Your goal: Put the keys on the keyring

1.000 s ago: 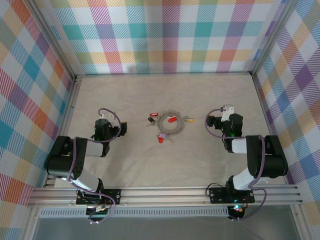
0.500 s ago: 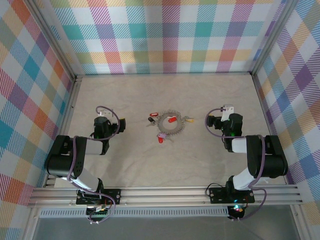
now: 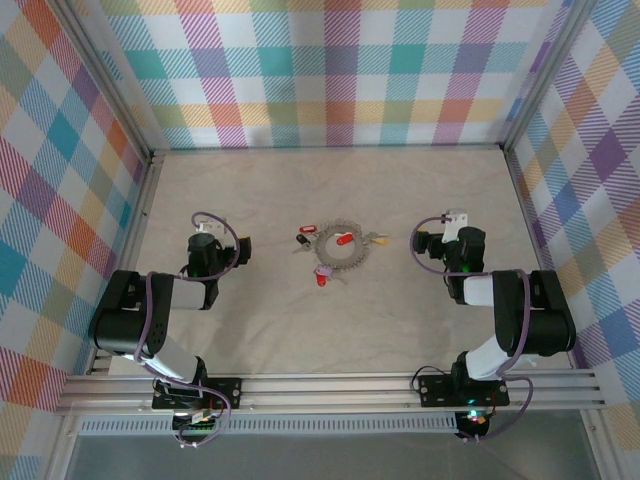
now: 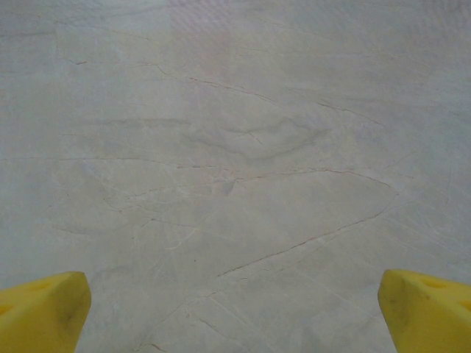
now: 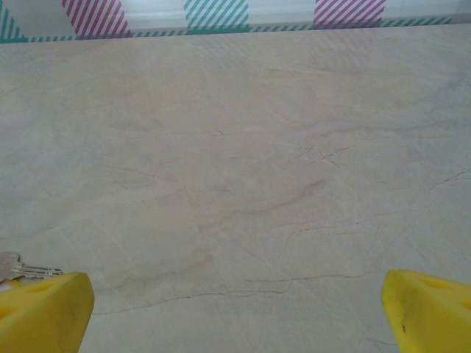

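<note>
The keyring (image 3: 340, 251), a thick grey loop with a toothed edge, lies flat at the table's middle. Keys lie on and around it: a red one (image 3: 344, 239) inside the loop, a red one (image 3: 307, 229) and a black one (image 3: 303, 240) at its left, a red one (image 3: 321, 279) below, and a yellow one (image 3: 378, 238) at its right. My left gripper (image 3: 210, 252) hangs left of them, open over bare cloth (image 4: 235, 316). My right gripper (image 3: 460, 248) hangs to their right, open (image 5: 235, 316), with a silver key blade (image 5: 22, 269) beside its left fingertip (image 5: 44, 312).
A wrinkled beige cloth (image 3: 330, 330) covers the table. Plaid walls (image 3: 340, 70) close the back and both sides, and the back wall's foot (image 5: 221, 18) shows ahead of the right gripper. A metal rail (image 3: 330, 388) runs along the near edge.
The left gripper has shifted slightly away from the near edge. The right arm, the keys and the keyring have not moved.
</note>
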Tool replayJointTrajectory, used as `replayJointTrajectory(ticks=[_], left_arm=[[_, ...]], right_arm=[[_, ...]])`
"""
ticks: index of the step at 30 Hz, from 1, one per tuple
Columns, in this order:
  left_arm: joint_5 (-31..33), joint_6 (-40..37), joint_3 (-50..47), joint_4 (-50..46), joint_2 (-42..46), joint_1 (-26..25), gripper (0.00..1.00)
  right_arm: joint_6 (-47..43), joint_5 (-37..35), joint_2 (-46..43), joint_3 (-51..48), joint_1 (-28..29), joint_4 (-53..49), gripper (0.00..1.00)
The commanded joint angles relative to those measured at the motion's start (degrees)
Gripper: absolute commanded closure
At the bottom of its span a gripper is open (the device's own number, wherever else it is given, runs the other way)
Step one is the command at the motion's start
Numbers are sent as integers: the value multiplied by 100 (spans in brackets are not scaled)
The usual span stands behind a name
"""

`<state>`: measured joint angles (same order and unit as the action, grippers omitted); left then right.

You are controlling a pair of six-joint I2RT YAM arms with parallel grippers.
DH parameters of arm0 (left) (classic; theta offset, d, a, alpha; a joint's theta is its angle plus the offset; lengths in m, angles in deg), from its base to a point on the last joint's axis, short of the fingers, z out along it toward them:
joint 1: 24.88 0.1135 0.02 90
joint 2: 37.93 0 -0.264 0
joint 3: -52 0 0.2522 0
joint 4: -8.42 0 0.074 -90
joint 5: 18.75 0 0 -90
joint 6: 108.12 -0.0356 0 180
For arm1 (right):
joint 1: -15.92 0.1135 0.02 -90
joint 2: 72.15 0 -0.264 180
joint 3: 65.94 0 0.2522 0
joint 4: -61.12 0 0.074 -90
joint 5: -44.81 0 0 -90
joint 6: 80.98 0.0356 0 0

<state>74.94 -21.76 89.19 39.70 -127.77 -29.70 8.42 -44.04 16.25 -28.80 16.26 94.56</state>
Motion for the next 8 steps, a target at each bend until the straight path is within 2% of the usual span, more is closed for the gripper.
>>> replayJointTrajectory(ticks=[1,8], left_arm=[[32,96,88,85,7,69,0],[27,100,87,84,8,69,0]], right_arm=[[95,105,-34,37,-34,7,0],[96,105,-42,27,-33,26,0]])
